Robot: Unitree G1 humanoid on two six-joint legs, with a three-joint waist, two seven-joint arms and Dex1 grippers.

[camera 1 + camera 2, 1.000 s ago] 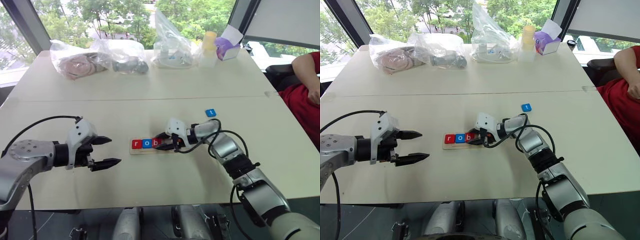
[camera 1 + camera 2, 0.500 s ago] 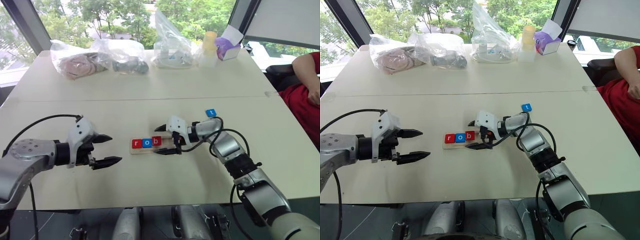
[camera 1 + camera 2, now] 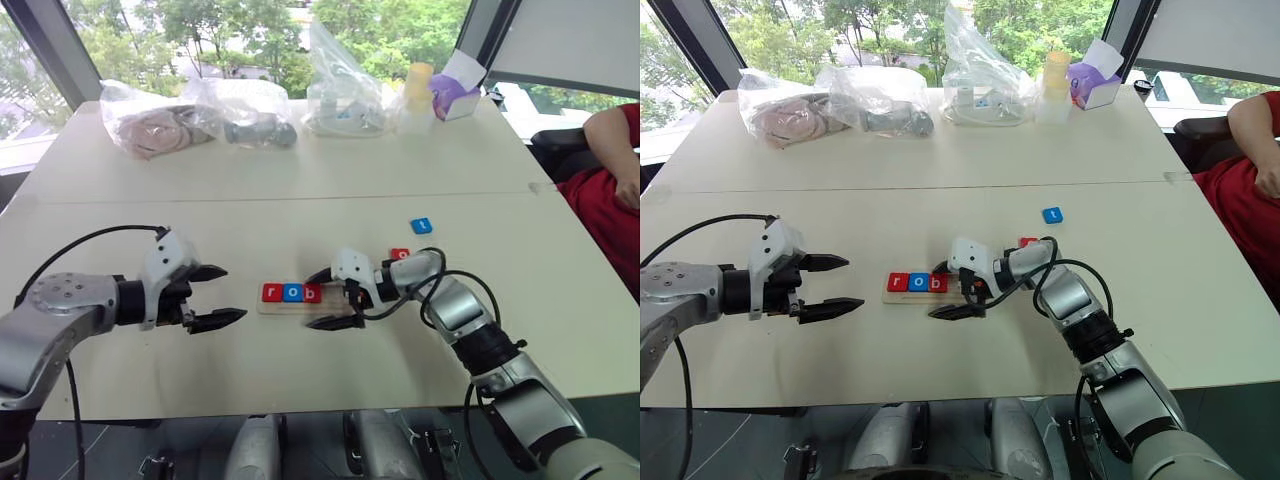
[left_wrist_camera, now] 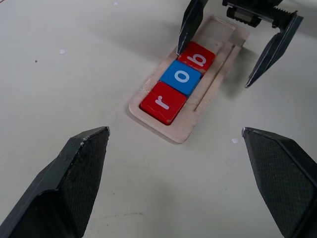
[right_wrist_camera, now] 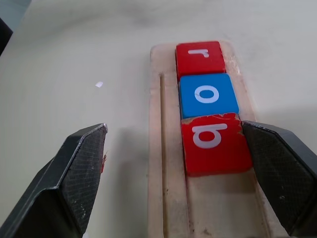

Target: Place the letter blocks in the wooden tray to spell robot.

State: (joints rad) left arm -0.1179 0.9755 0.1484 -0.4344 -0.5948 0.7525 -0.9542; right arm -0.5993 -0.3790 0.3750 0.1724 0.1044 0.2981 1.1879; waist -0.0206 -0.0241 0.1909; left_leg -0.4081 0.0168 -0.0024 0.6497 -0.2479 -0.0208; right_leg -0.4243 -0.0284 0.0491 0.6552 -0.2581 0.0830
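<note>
From my remote seat I look down on a pale table (image 3: 300, 210). Farthest left hangs my left gripper (image 3: 216, 296), fingers spread wide and empty, pointing right toward the wooden tray (image 3: 300, 305) but well apart from it.

The tray lies near the table's middle, between the two grippers. Its long axis runs left to right across my view — one short end faces the left gripper, the other end sits under my right gripper (image 3: 327, 299). Three letter blocks fill its left part, touching one another in a row: a red r (image 3: 271, 292), then a blue o (image 3: 292, 292), then a red b (image 3: 312, 292). From the head camera the letters read upright, left to right.

The right gripper points left along the tray, released, holding nothing. Its fingers (image 5: 79, 168) stand apart on either side of the tray's right end, and the b block lies just ahead of them, between their tips.

Behind that arm's wrist a small red block (image 3: 400, 254) lies on the table — its letter is too small to read. Farther back and right, a blue block (image 3: 422, 226) marked t lies alone, well apart from the tray.
</note>
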